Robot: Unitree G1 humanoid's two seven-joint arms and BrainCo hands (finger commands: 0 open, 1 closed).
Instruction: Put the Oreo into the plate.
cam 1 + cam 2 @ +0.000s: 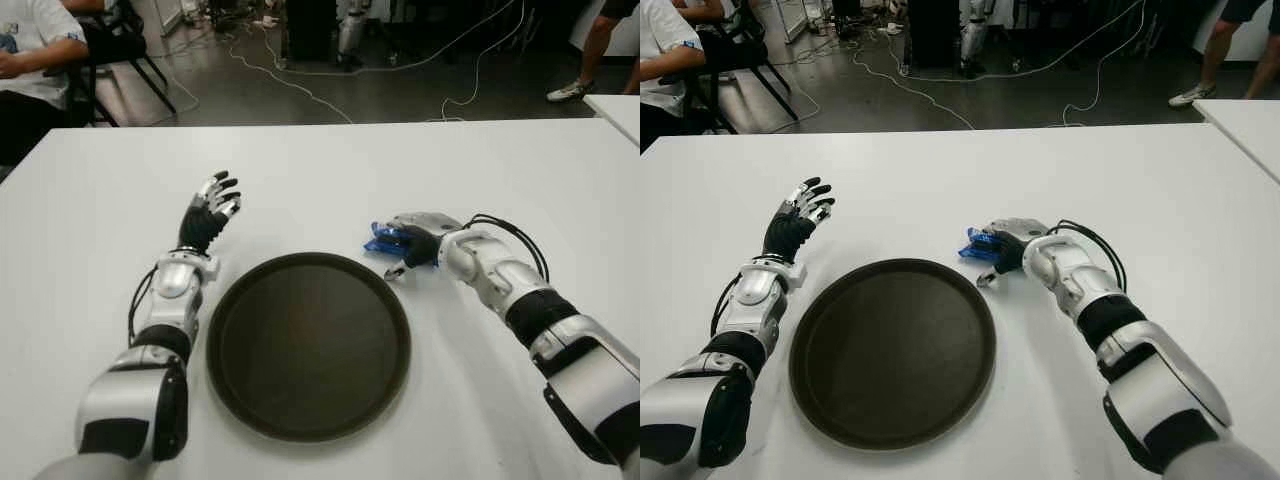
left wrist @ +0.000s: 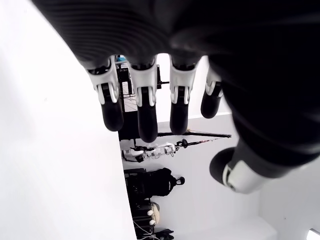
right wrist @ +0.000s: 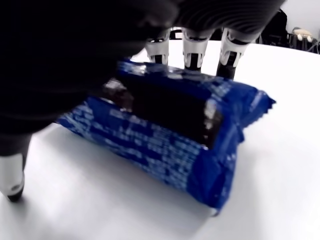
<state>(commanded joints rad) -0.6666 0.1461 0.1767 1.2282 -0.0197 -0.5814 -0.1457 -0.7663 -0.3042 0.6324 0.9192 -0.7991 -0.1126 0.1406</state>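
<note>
The Oreo, a blue packet, lies flat on the white table just past the right rim of the dark round plate. My right hand arches over it. In the right wrist view three fingertips reach down behind the packet's far side, while the thumb stands on the table apart from its near side. The packet is still on the table, not lifted. My left hand shows left of the plate with its fingers spread and nothing in them.
A seated person and a chair are beyond the table's far left corner. Cables run across the floor behind, another person's legs stand at the back right, and a second white table begins at the right.
</note>
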